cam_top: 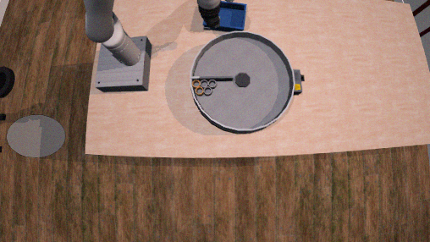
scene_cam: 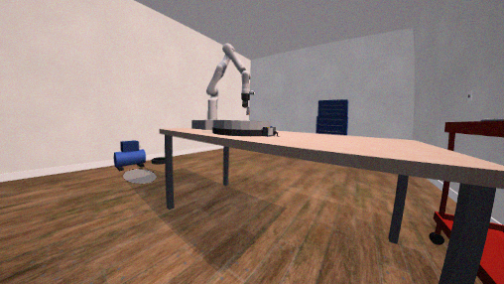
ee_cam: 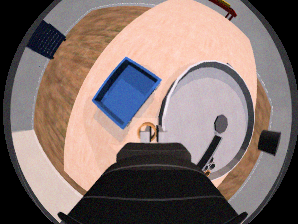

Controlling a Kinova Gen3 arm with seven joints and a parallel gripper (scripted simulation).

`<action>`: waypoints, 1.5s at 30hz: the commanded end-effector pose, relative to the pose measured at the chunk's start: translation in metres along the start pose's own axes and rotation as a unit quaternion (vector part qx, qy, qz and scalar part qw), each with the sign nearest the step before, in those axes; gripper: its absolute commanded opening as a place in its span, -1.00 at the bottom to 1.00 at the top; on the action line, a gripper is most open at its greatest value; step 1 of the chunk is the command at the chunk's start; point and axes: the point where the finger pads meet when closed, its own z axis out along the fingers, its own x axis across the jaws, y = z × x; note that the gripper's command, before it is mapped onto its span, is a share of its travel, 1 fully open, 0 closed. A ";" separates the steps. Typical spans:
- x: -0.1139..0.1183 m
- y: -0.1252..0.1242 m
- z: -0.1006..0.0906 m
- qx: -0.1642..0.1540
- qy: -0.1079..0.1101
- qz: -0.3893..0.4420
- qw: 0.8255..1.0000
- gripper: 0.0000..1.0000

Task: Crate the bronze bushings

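My gripper [cam_top: 211, 24] [scene_cam: 246, 110] [ee_cam: 153, 130] is shut on a bronze bushing [ee_cam: 145, 127] and holds it high above the table, by the near left corner of the blue crate [cam_top: 235, 14] [ee_cam: 127, 92]. The crate looks empty. On the grey turning table [cam_top: 254, 100] [scene_cam: 238, 130] [ee_cam: 200, 106], two bronze bushings [cam_top: 195, 83] [cam_top: 199, 91] lie in a cluster with three grey bushings [cam_top: 204, 83] [cam_top: 212, 84] [cam_top: 207, 91] at the left rim, under a radial bar [cam_top: 212, 78]. The held bushing is hidden by the wrist in the top view.
The arm's grey base block [cam_top: 123, 70] stands left of the turning table. A small grey box with a yellow button [cam_top: 297, 84] sits at the turning table's right rim. A red cart [scene_cam: 471, 177] stands off the table's far end.
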 end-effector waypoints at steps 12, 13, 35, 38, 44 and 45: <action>-0.043 -0.023 -0.001 0.002 0.000 -0.009 1.000 -1.00; -0.043 -0.023 -0.001 0.002 0.000 -0.009 1.000 -1.00; -0.089 -0.048 0.016 0.002 0.000 -0.009 1.000 -1.00; -0.090 -0.048 0.028 0.002 0.000 -0.010 1.000 -1.00; -0.090 -0.048 0.028 0.002 0.000 -0.010 1.000 -1.00; -0.090 -0.048 0.028 0.002 0.000 -0.010 1.000 -1.00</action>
